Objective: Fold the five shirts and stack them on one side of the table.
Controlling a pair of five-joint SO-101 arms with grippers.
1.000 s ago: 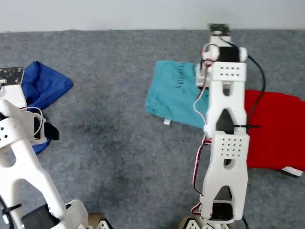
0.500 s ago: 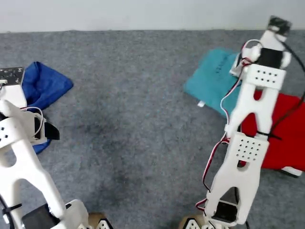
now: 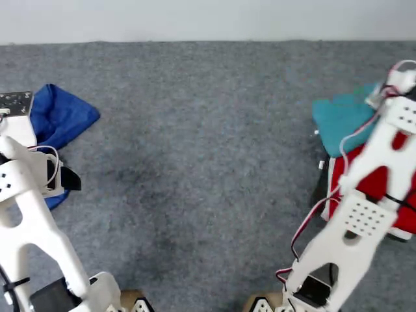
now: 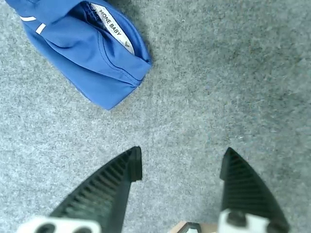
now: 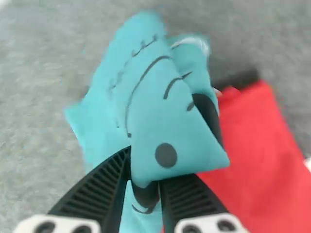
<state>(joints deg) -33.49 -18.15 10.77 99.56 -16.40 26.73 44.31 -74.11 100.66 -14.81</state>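
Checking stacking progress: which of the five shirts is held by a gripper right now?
The teal shirt, clamped in the right gripper. The red shirt and the blue shirt lie ungripped on the table; the left gripper is open.

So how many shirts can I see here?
5: a blue shirt at the table's left, a teal shirt in the right gripper at the right, partly over a red shirt, and the edges of a white and a dark shirt under the red one.
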